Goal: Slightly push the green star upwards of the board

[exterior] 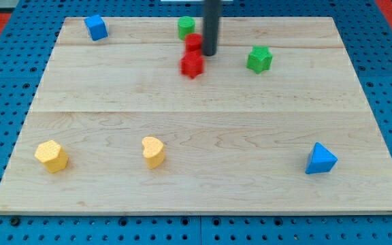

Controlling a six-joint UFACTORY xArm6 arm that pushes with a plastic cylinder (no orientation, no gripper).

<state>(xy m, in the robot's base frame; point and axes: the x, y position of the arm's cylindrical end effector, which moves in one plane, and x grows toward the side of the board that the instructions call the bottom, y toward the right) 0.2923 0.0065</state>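
The green star (pixel 258 59) sits on the wooden board (pixel 196 136) near the view's top, right of centre. My tip (pixel 209 54) is the lower end of the dark rod, to the left of the star and apart from it. The tip is right beside two red blocks: one (pixel 193 42) at its upper left and a blurred one (pixel 192 65) at its lower left. The upper one is a cylinder, the lower one a star.
A green block (pixel 186 27) lies near the top edge above the red blocks. A blue block (pixel 96 27) is at the top left. Two yellow blocks (pixel 52 156) (pixel 154 151) are at the lower left. A blue triangle (pixel 320 159) is at the lower right.
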